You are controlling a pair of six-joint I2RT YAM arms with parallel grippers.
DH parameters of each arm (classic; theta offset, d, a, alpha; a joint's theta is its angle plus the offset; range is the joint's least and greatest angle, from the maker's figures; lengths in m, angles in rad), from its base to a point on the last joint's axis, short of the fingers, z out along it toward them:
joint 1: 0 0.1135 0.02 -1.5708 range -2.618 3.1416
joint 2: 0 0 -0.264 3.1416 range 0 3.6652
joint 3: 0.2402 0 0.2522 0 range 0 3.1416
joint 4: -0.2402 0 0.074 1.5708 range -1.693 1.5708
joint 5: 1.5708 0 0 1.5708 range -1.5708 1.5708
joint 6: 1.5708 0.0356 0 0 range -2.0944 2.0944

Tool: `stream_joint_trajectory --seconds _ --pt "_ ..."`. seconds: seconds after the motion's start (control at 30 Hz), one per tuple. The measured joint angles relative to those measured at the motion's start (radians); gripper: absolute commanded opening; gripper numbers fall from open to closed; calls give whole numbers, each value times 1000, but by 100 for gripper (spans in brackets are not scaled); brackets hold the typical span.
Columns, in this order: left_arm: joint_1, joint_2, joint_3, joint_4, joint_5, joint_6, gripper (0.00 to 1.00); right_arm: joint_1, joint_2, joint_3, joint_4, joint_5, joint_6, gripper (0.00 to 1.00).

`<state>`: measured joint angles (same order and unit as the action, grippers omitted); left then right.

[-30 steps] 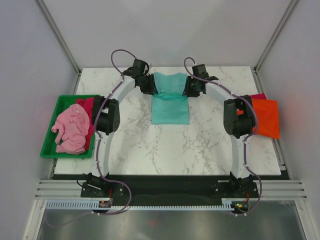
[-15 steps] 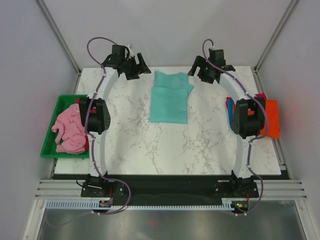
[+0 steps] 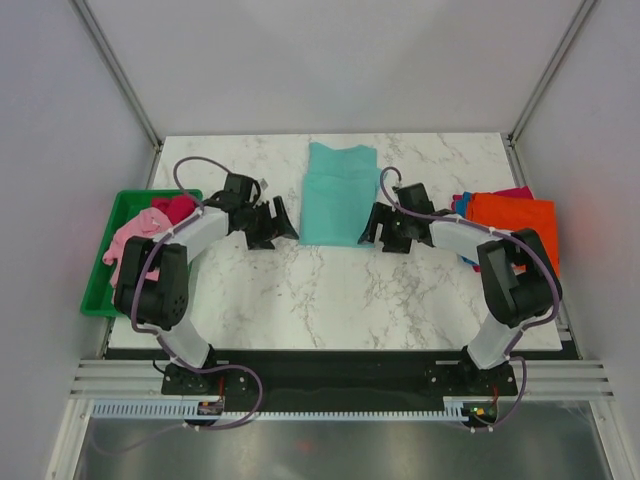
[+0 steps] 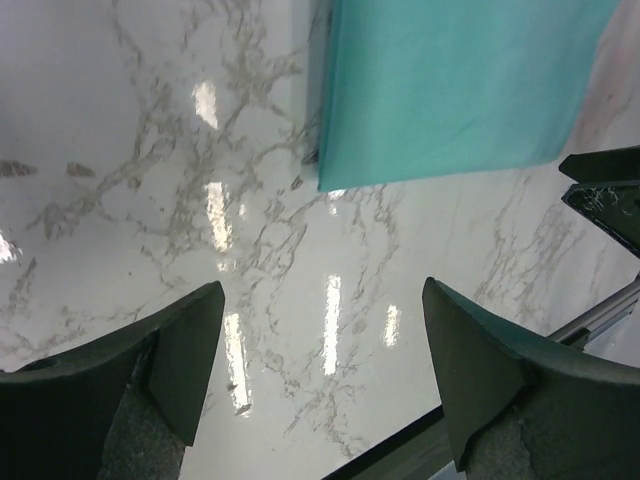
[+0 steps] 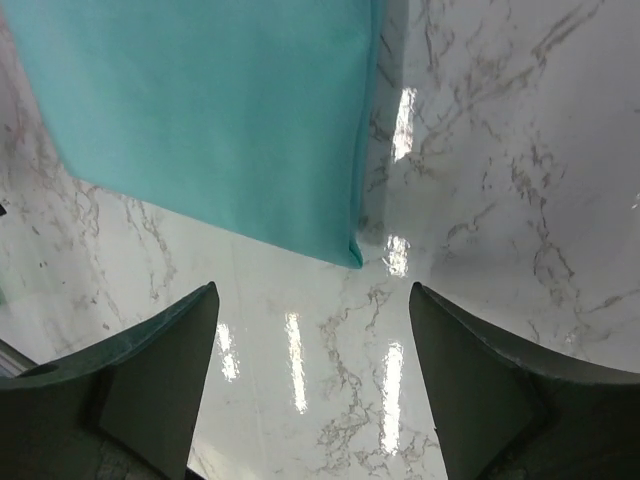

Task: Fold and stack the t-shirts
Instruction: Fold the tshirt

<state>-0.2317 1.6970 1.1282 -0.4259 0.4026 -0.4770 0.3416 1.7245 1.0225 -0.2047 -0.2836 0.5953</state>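
A folded teal t-shirt [image 3: 338, 195] lies flat at the back middle of the marble table [image 3: 330, 290]. My left gripper [image 3: 280, 222] is open just left of its near left corner, touching nothing. My right gripper [image 3: 372, 225] is open just right of its near right corner. The left wrist view shows the teal shirt's [image 4: 450, 90] corner ahead of the open gripper [image 4: 322, 340], with only bare marble between the fingers. In the right wrist view the teal cloth [image 5: 210, 110] ends ahead of the empty gripper [image 5: 312, 345]. An orange t-shirt [image 3: 515, 225] tops a stack at the right edge.
A green tray [image 3: 100, 290] at the left edge holds a crumpled pink t-shirt [image 3: 135, 240] and a red one [image 3: 178, 207]. Blue [image 3: 462, 205] and magenta [image 3: 515, 192] cloth peek from under the orange shirt. Frame posts and white walls surround the table.
Both grippers opened and let go of the teal shirt about halfway up it. Both arms then swung back to its near corners. The shirt lies flat.
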Motion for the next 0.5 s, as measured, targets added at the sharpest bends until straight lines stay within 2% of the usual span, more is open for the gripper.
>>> stream_joint_trajectory --seconds 0.1,0.3,0.37,0.4,0.5 --pt "-4 -15 -103 58 -3 -29 86 11 4 -48 28 -2 19 78" --pt "-12 -43 -249 225 -8 -111 86 8 52 -42 109 -4 37 68" --pt "-13 -43 -264 275 -8 -136 85 8 61 -40 130 0 40 56" --pt "-15 -40 -265 301 -8 -146 83 8 66 -40 136 0 42 44" --pt "-18 -21 -264 378 -8 -171 81 8 80 -41 145 2 47 24"
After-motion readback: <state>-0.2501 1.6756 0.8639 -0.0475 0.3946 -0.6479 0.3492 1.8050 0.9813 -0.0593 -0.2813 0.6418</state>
